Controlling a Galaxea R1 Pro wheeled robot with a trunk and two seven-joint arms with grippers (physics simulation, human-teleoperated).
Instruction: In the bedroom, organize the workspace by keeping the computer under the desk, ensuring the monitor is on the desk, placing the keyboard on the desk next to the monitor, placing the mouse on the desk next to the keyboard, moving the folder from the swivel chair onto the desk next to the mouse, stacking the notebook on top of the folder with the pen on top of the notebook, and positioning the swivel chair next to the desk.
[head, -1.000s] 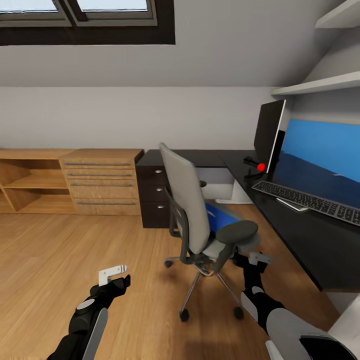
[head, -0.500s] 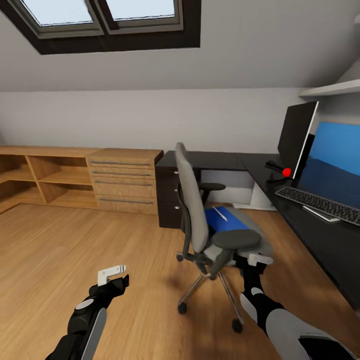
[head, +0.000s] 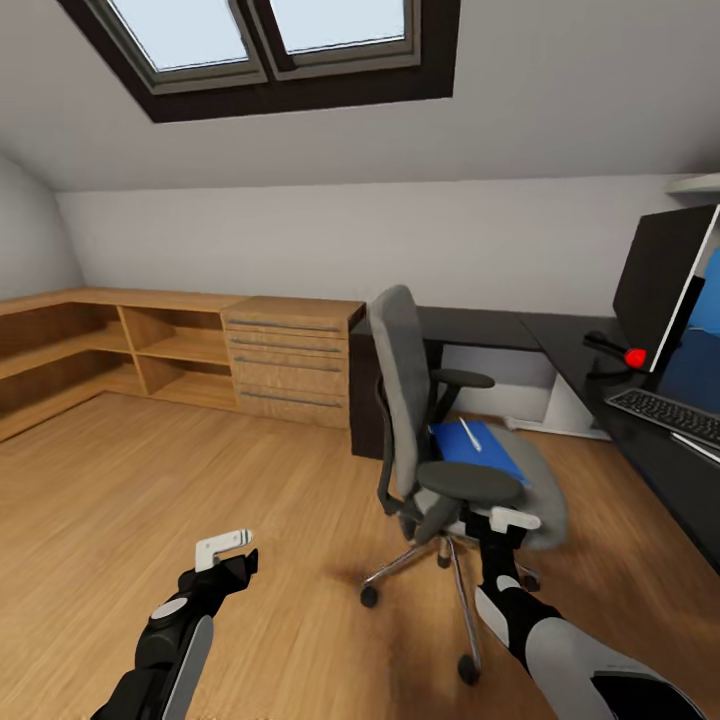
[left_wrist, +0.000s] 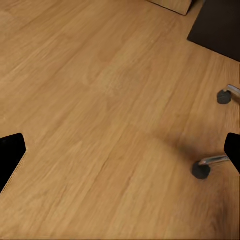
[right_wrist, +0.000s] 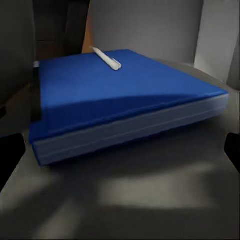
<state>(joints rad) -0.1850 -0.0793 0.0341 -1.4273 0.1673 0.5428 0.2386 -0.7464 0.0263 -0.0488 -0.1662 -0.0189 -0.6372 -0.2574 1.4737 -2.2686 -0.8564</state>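
Right gripper (head: 508, 520): at the front edge of the swivel chair (head: 420, 420) seat, just below the near black armrest (head: 470, 482). Jaws parted; in the right wrist view the two fingertips (right_wrist: 10, 160) sit at opposite edges of the frame with the folder and grey seat showing between them, nothing grasped. Directly ahead of this gripper lies the folder (right_wrist: 115, 95), bright blue, flat on the seat, close but not touched. The pen (right_wrist: 106, 58), white, lies on top of the folder toward its far side. A dark strip shows along one side edge of the folder; cannot tell what it is.

Left gripper (head: 228, 553): out over the wood floor (head: 150, 480), well apart from the chair, jaws released and empty. Left wrist view: two chair casters (left_wrist: 201, 170) on chrome legs, corners of a dark drawer unit and a light-wood cabinet at the top right, floor elsewhere.

Chair stands off the desk (head: 600, 370), its back toward the low light-wood cabinets (head: 290, 355). On the black desk top: monitor (head: 665, 280) upright, seen edge-on, red dot (head: 635, 357) at its lower corner; keyboard (head: 670, 412) flat in front of it, partly cut off by the frame edge. A dark drawer unit sits under the desk's far end, behind the chair. Skylight (head: 270, 40) in the sloped ceiling overhead.
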